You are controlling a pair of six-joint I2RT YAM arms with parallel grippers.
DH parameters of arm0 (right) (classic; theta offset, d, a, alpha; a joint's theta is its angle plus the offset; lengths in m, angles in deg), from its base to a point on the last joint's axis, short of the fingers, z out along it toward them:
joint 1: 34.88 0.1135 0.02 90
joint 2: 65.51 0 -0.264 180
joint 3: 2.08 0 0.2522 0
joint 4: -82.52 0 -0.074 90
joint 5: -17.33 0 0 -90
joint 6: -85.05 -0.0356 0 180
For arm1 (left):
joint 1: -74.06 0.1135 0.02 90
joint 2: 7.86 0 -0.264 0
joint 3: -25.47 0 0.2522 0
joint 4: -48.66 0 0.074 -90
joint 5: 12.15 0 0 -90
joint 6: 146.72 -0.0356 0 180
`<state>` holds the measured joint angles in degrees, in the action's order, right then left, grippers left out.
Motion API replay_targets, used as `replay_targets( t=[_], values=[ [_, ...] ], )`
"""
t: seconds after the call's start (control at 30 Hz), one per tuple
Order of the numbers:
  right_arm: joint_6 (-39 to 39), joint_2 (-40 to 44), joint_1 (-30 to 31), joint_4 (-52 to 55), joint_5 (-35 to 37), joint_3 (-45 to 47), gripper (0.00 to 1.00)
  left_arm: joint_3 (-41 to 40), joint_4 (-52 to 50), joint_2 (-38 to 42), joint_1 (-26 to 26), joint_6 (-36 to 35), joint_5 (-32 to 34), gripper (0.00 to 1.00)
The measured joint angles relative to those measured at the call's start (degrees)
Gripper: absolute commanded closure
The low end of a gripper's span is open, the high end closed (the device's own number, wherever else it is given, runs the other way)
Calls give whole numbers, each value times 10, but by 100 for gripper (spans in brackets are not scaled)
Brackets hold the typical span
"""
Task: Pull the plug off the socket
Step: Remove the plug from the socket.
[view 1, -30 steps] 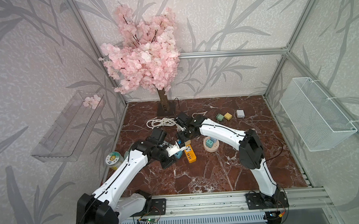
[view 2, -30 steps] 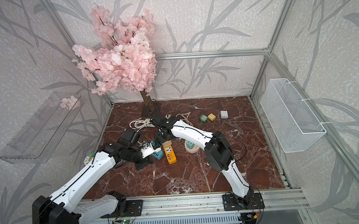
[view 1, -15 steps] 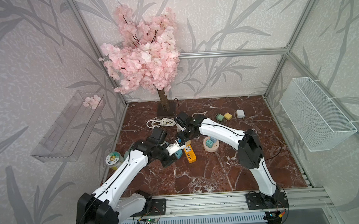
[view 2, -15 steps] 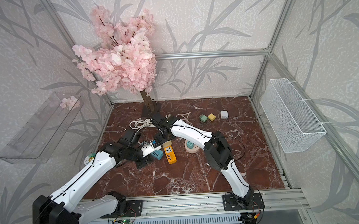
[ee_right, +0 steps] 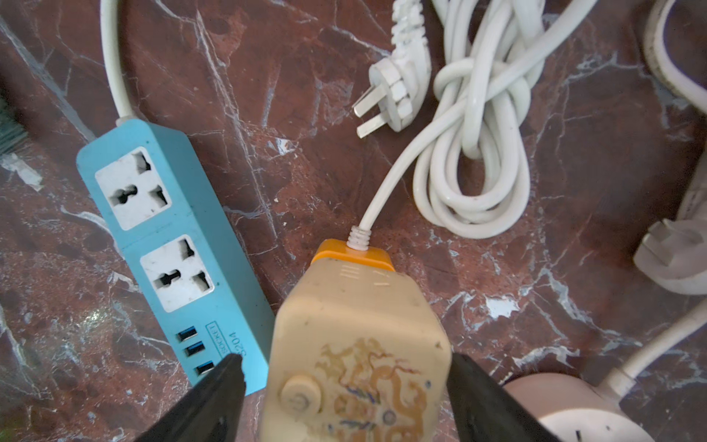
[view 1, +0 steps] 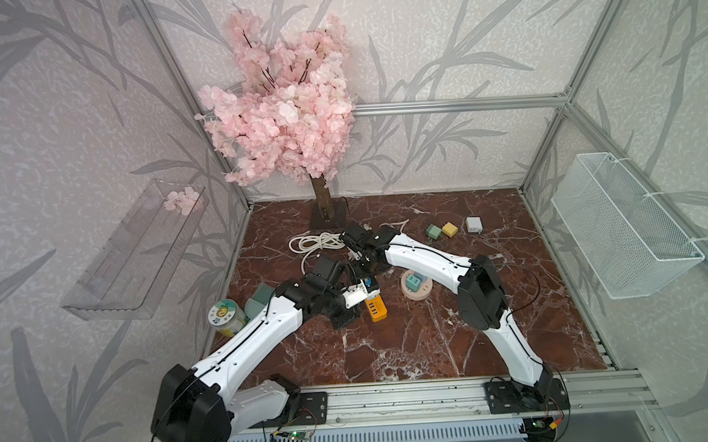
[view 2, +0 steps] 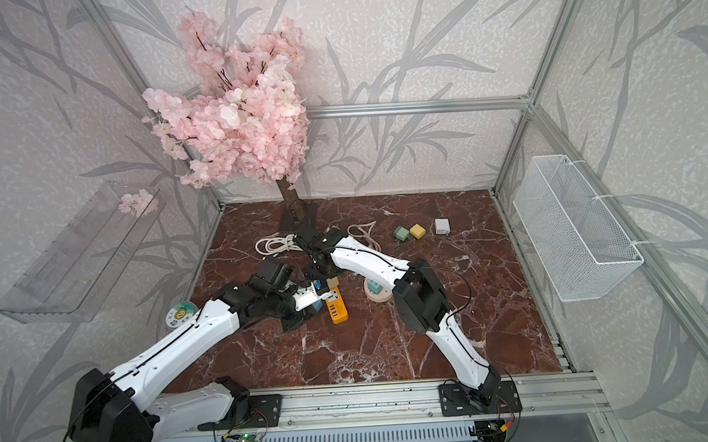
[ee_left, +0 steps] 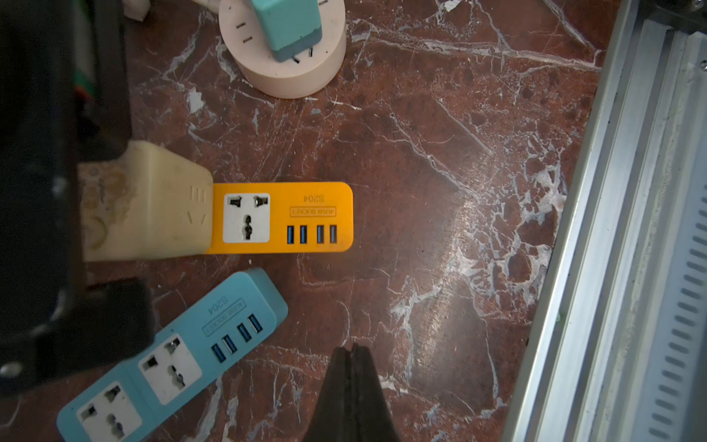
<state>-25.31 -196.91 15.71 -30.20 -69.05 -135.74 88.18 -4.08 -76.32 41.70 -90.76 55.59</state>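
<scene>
A cream plug [ee_right: 355, 356] with a faded dragon print stands in the cable end of the orange socket strip [ee_left: 306, 218], which lies flat on the marble floor. My right gripper [ee_right: 344, 359] is open and straddles the plug. One finger [ee_right: 482, 398] sits against the plug's side and the other finger [ee_right: 214, 394] stands a little off it. My left gripper [ee_left: 352, 346] is shut and empty, its tips well above the floor beside the blue socket strip [ee_left: 172, 352]. In both top views the orange strip [view 1: 377, 310] [view 2: 337, 310] lies between the two wrists.
A round pink socket [ee_left: 329, 65] holding a teal plug [ee_left: 287, 23] sits close by. A coiled white cable [ee_right: 478, 134] and a loose white plug [ee_right: 394, 92] lie beyond the orange strip. Further off are small cubes [view 1: 433, 231], a white charger [view 1: 473, 224], a tin [view 1: 224, 316] and the tree [view 1: 285, 130].
</scene>
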Motion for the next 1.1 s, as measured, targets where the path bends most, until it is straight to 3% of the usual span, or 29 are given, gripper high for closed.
replay_targets(
  t=[0.37, 0.83, 1.1],
  values=[
    [0, 0, 0, 11, -3, -4, 21, -24, 143, -90, -78, -39, 101, 100],
    [1, -10, -3, 22, -11, -12, 27, -38, 217, -172, -130, -64, 191, 100],
    [-2, -13, -5, 27, -16, -16, 56, -40, 228, -174, -134, -64, 196, 100]
  ],
)
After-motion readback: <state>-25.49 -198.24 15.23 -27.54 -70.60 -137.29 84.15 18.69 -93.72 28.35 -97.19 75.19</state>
